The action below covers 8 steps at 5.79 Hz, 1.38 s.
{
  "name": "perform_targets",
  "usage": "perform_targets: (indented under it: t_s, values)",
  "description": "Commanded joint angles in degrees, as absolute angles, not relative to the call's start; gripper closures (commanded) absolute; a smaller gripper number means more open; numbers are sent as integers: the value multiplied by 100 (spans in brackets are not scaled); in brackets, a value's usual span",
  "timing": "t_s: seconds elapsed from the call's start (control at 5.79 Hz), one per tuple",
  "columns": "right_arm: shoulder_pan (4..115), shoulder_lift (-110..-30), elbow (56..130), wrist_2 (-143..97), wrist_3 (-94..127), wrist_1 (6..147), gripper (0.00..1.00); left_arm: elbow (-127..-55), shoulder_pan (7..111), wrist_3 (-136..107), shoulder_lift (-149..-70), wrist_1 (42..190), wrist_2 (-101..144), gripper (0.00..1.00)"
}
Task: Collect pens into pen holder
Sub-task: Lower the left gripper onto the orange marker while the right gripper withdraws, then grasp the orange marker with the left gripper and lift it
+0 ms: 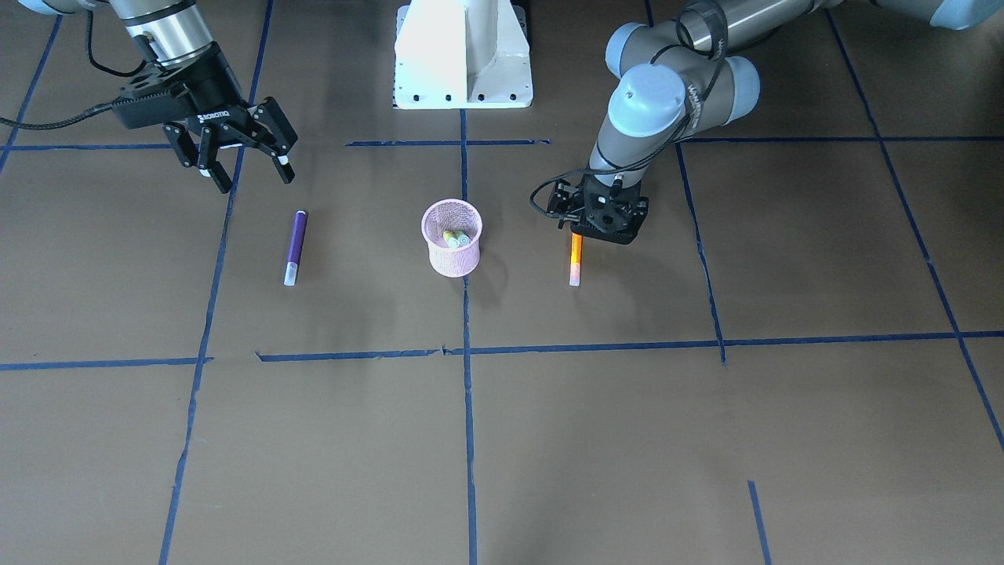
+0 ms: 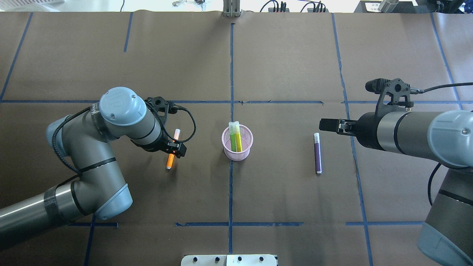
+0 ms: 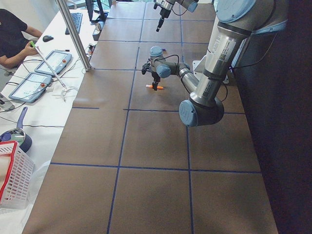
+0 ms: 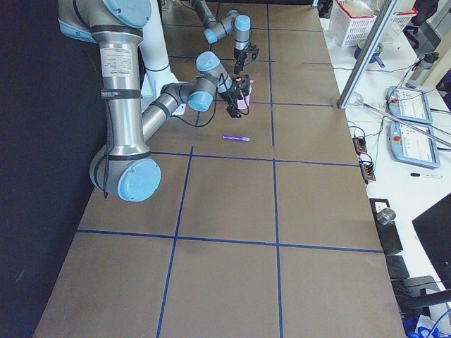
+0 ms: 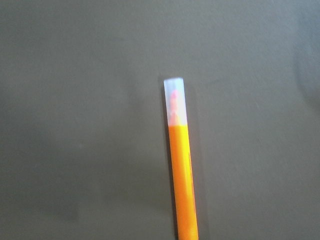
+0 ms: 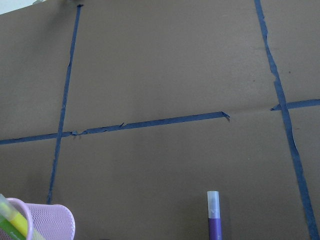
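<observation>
About half done, I'd say: the green and yellow pens are standing in the pen holder (image 2: 236,155) mid-desk (image 2: 281,199). The orange pen (image 2: 176,133) lies flat with the left pincer (image 2: 176,148) right down over it, but it's not clamped. The purple pen (image 2: 317,153) is untouched, and the right pincer (image 1: 255,179) hangs spread wide and empty nearby.

Bare brown table surface (image 2: 281,192) lies either side of the round pink wire-mesh pen holder (image 2: 237,149). The left gripper (image 2: 176,149) covers the middle of the slim orange pen (image 2: 170,160); the slim purple pen (image 2: 317,153) lies uncovered.
</observation>
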<state>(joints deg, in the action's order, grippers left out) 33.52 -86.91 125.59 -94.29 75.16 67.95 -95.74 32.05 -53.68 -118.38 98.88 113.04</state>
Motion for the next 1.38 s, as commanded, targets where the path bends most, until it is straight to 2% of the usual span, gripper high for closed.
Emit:
perform_targets:
  t_s: [0.0,0.17,0.35,0.86,1.04,1.21]
  values:
    - [3384,-8763,12595,-9466,7462,6794,0,-9448,3199,-5335,-12057,9538,11294,21]
    - [3384,-8806,12603,-9457,7462,6794,0,-9440,3199,-5335,-12233,9249,11285,32]
    - [3384,-8807,12604,-9457,7462,6794,0,-9431,3199,-5318,-12243,9264,11268,38]
    - [3366,-8833,12586,-9448,7462,6794,0,-9150,3199,-4906,-12296,9334,10995,40]
    - [3366,-8833,12586,-9448,7462,6794,0,-9149,3199,-4904,-12305,9334,10995,46]
    - [3358,-8833,12586,-9431,7462,6794,0,-9158,3191,-4948,-12305,9325,10995,66]
